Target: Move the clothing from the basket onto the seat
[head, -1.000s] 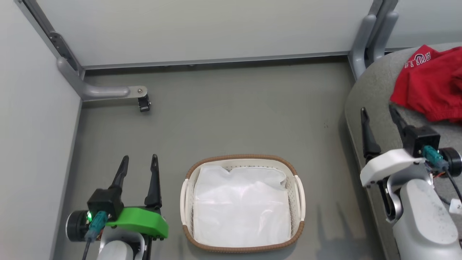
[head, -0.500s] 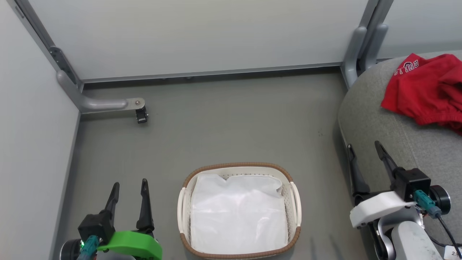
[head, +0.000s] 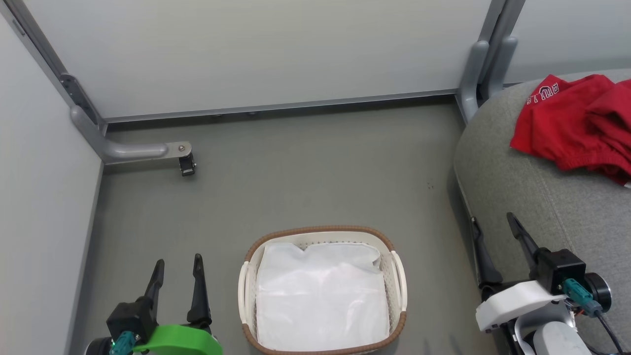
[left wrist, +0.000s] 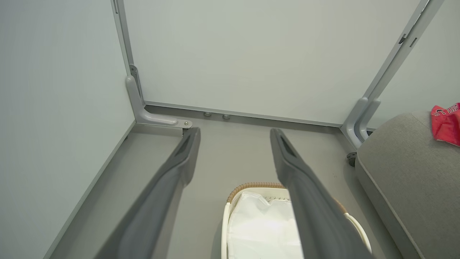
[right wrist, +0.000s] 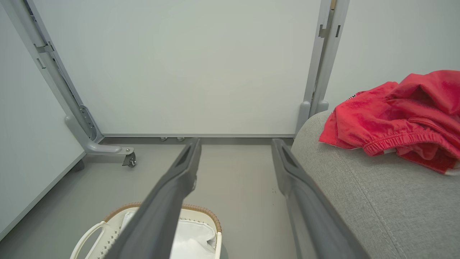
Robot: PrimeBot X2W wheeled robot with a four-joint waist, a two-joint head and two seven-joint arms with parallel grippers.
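Note:
The red clothing (head: pixel 574 123) with white letters lies crumpled on the grey seat (head: pixel 532 197) at the right; it also shows as red clothing (right wrist: pixel 395 115) on the seat (right wrist: pixel 377 201) and clothing (left wrist: pixel 446 123) at the far right. The cream basket (head: pixel 397 281) with a brown rim stands on the floor at the bottom centre, holding a white liner sheet (head: pixel 320 296). My left gripper (head: pixel 178 262) is open, left of the basket, holding nothing. My right gripper (head: pixel 492 221) is open beside the seat's front edge, holding nothing.
White partition panels wall the space at the back and left. A grey panel foot with a caster (head: pixel 186 166) juts onto the grey floor (head: pixel 305 172) at the back left. Another grey post (head: pixel 471 79) stands behind the seat.
The head camera has shifted, so the whole scene sits differently. Both grippers have drawn back toward the bottom of the view; the right one has left the clothing. Both stayed open.

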